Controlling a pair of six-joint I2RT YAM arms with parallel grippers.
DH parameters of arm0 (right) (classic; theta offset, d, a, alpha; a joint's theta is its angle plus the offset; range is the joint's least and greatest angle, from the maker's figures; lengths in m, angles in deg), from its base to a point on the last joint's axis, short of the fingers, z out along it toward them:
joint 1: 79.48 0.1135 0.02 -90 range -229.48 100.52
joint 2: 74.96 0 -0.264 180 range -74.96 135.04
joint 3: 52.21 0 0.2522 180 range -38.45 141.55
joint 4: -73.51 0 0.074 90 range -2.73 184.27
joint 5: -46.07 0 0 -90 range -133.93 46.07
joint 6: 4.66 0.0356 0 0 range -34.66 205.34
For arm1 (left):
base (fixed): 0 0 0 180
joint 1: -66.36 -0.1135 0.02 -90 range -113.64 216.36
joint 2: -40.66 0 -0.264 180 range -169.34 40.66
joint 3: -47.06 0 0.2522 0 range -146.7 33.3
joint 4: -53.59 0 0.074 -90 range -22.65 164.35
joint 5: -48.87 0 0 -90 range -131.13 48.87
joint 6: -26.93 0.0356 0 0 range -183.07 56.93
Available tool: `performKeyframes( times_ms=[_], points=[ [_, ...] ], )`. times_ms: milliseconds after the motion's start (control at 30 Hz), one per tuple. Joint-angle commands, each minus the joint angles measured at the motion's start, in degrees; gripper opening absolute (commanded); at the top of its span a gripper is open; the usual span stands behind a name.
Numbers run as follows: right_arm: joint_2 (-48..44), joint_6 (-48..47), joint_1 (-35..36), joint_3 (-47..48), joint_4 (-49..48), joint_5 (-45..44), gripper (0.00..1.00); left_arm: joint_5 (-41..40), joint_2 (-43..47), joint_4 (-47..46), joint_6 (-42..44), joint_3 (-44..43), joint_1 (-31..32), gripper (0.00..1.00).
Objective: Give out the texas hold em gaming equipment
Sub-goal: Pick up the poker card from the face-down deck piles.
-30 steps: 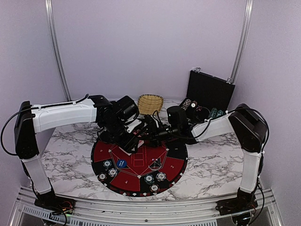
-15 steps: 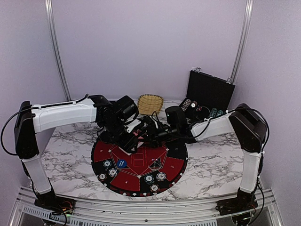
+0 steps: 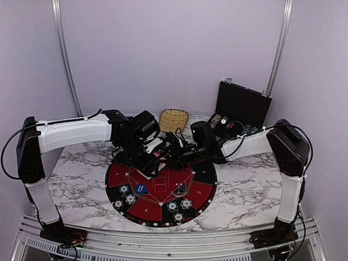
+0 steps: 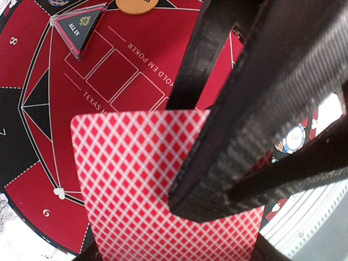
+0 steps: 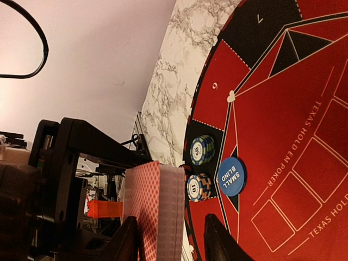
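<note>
A deck of red-backed cards [image 4: 130, 179] stands on edge in my left gripper [image 3: 154, 162], which is shut on it above the mat's far side. The deck also shows in the right wrist view [image 5: 160, 209]. My right gripper [image 3: 169, 150] is open: one finger lies against the deck's back and the other stands off its far face with a gap. Its black fingers [image 4: 244, 136] cross the top card. A blue small-blind disc [image 5: 231, 176] and two chip stacks [image 5: 201, 150] lie on the mat. An orange disc [image 4: 136, 5] lies next to the all-in triangle.
The round black-and-red numbered mat [image 3: 207, 179] carries chip stacks at the front left [image 3: 124, 190] and front middle [image 3: 179, 206], plus an all-in triangle [image 4: 81, 24]. A wicker basket [image 3: 174, 119] stands behind. An open black chip case [image 3: 242, 106] stands at the back right.
My right gripper has slid a little to the left, closer onto the deck in my left gripper. The left arm has barely moved.
</note>
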Motion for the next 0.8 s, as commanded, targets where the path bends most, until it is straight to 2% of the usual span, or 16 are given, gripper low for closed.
performKeyframes(
  times_ms=[0, 767],
  points=[
    [-2.1, -1.3, -0.2, 1.4, 2.4, -1.6, 0.4, 0.2, 1.5, 0.3, 0.5, 0.0, -0.4, 0.59],
    [-4.4, -1.1, -1.5, -0.2, 2.3, -2.3, 0.36, 0.3, 1.5, 0.5, 0.2, 0.6, -0.6, 0.59]
  ],
)
